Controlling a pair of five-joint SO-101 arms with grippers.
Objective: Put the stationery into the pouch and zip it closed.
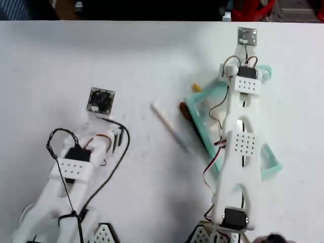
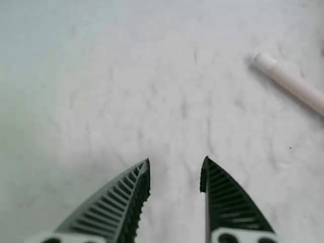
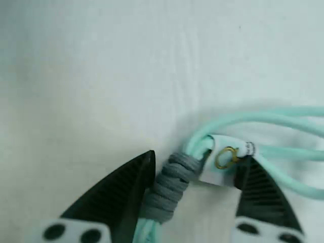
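Pen [image 1: 168, 125] lies diagonally, nearest my left gripper [image 2: 174, 163], parted and empty; right gripper [image 3: 197, 167] at pouch [image 1: 271, 164] cord [image 3: 169, 185], grip unclear.

Arms: two. Left arm [image 1: 76, 167], right arm [image 1: 243, 147].
Wrist camera boards: two, one per arm [image 1: 101, 99] [image 1: 247, 35].
Pouch: one, clear with teal edging [image 1: 271, 164].
Stationery: three pieces. One white pen [image 1: 169, 126] on tabletop [image 1: 76, 55]. One dark stick with brown-red end [image 1: 185, 110] at pouch edge. One small yellow piece [image 1: 196, 87], kind unclear.
Teal cord: one [image 3: 263, 119], running in several strands.
On cord: one grey wrap [image 3: 169, 187], one white tag [image 3: 215, 174], one gold ring [image 3: 226, 158].
Tabletop: one.
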